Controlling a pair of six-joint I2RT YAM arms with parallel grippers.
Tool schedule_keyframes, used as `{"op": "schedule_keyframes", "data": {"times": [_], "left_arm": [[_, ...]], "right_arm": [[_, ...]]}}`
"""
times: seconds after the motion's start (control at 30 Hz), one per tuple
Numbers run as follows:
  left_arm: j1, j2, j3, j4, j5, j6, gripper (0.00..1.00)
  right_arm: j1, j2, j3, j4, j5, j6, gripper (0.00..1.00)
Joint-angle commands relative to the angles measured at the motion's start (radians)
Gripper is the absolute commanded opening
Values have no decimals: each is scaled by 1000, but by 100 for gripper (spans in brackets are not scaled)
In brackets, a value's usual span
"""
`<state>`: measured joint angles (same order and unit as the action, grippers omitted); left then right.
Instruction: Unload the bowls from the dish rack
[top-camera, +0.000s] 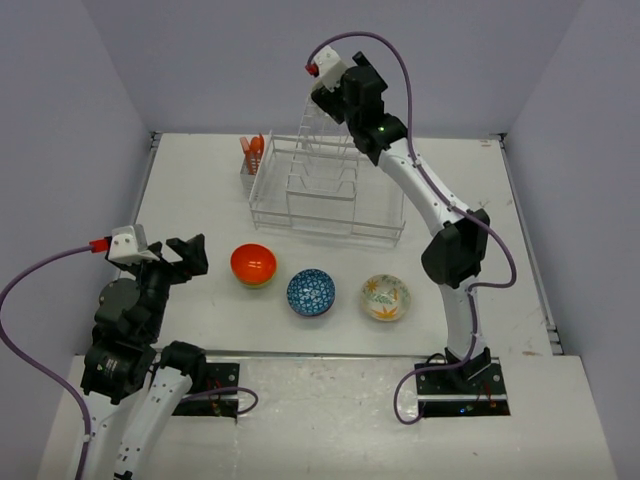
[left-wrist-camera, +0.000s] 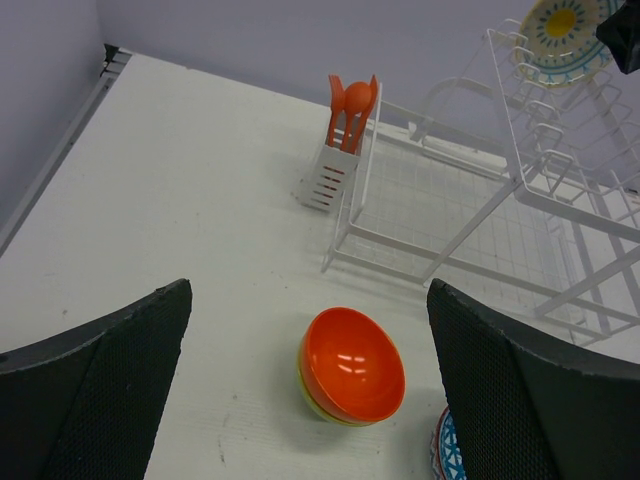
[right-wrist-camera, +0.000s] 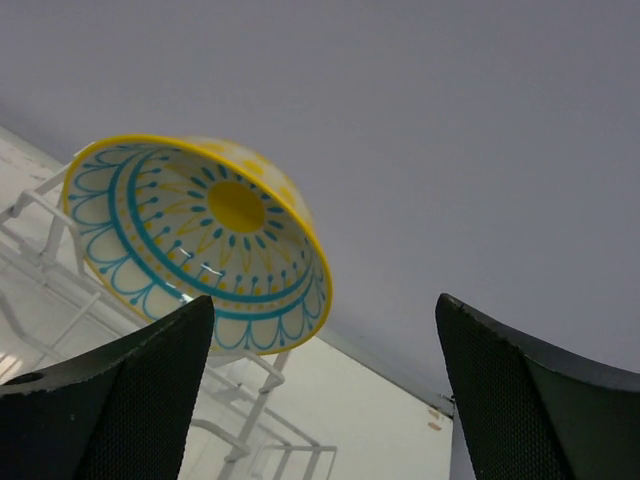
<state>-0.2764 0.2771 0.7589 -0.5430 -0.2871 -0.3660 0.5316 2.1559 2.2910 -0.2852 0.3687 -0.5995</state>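
Right end effector (right-wrist-camera: 322, 400) spread open, empty. Yellow-centred bowl (right-wrist-camera: 200, 240) sat just ahead, tilted atop rack (top-camera: 330, 205). Risk: off-centre closing could knock it off the wires. Left end effector (top-camera: 185, 258) also open.

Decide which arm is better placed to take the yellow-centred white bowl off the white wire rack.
Right. The right gripper, open, is raised beside the yellow-centred white bowl atop the white wire dish rack. The left gripper, also open, is raised to the left of the plain orange bowl on the table, well short of it.
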Motion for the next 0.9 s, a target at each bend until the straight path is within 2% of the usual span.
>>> {"op": "schedule_keyframes", "data": {"times": [0.0,0.07,0.1,0.17,0.2,0.27,0.3,0.4,0.53,0.77,0.87], "left_arm": [[-4,11,-1,20,11,4,100],[-4,13,-1,20,12,4,100],[-4,11,-1,20,11,4,100],[-4,8,-3,21,12,4,100],[-4,10,-3,21,14,4,100],[-4,11,-4,25,22,7,100],[-4,11,-6,28,25,9,100],[-4,22,-6,29,31,10,100],[-4,20,-6,29,35,12,100],[-4,11,-7,31,35,12,100],[-4,10,-7,29,34,12,100]], "right_arm": [[-19,47,35,113,18,-59,89],[-25,70,32,139,19,-63,83],[-27,73,24,150,16,-65,71],[-28,67,-14,208,12,-68,63],[-28,64,-30,233,13,-72,56],[-28,55,-60,274,7,-78,52],[-28,55,-65,279,10,-86,42],[-28,62,-73,325,21,-95,26],[-28,48,-126,408,38,-102,19],[-30,41,-153,455,59,-82,1],[-27,21,-169,469,50,-40,0]]}}
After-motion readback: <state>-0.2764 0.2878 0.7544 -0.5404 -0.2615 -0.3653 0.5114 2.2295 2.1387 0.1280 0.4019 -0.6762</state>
